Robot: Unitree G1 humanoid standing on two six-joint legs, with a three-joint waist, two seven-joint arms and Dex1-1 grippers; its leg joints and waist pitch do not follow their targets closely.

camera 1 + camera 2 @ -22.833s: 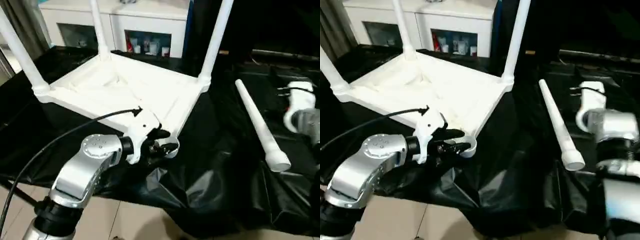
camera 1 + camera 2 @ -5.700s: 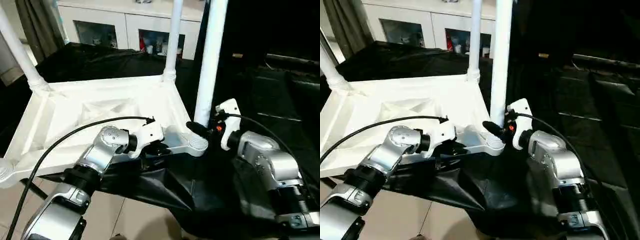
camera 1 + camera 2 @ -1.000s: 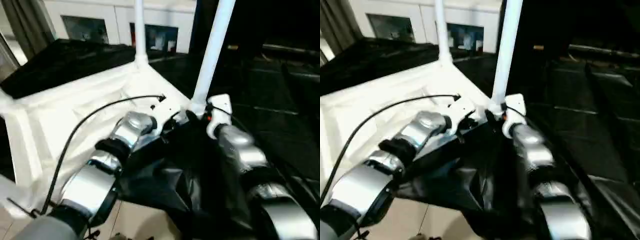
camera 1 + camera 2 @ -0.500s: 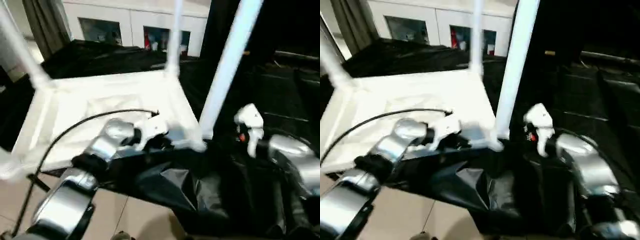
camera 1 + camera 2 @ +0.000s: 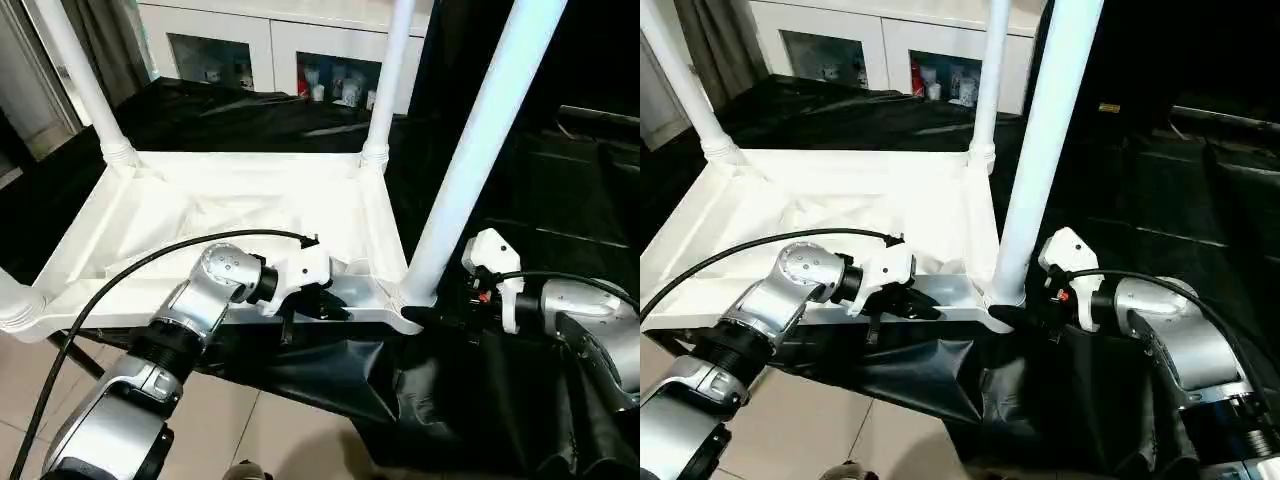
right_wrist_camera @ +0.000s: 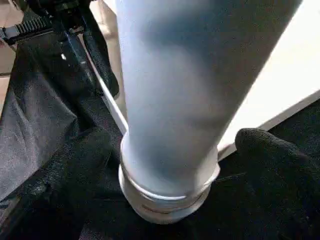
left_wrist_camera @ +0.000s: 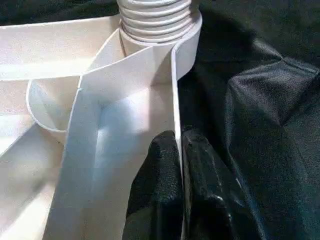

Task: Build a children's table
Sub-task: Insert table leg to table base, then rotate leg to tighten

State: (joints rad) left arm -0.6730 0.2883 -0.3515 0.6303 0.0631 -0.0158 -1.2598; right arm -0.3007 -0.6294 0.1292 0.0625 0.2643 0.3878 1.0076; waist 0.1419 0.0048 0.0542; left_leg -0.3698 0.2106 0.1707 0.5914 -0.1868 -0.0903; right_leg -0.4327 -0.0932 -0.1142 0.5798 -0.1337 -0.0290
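Note:
The children's table lies upside down, its white tabletop point(image 5: 230, 215) showing the ribbed underside. White legs stand upright in the corner sockets: two at the far side point(image 5: 78, 80) point(image 5: 392, 70) and one at the near right point(image 5: 480, 150). My left gripper point(image 5: 325, 305) is shut on the tabletop's near rim point(image 7: 175, 100), pinching the thin wall just short of the ribbed socket point(image 7: 157, 20). My right gripper point(image 5: 440, 318) is open, its black fingers point(image 6: 65, 170) standing on either side of the near right leg's base point(image 6: 170, 195).
A black sheet point(image 5: 330, 370) covers the work table and hangs crumpled over its front edge. Tiled floor point(image 5: 230, 430) lies below. A white cabinet point(image 5: 270, 50) with glass doors stands behind, and a grey curtain point(image 5: 110, 40) hangs at the back left.
The camera has swung about. My right gripper, a little to the right of the near right leg half a second ago, now straddles its base. The left gripper keeps hold of the rim.

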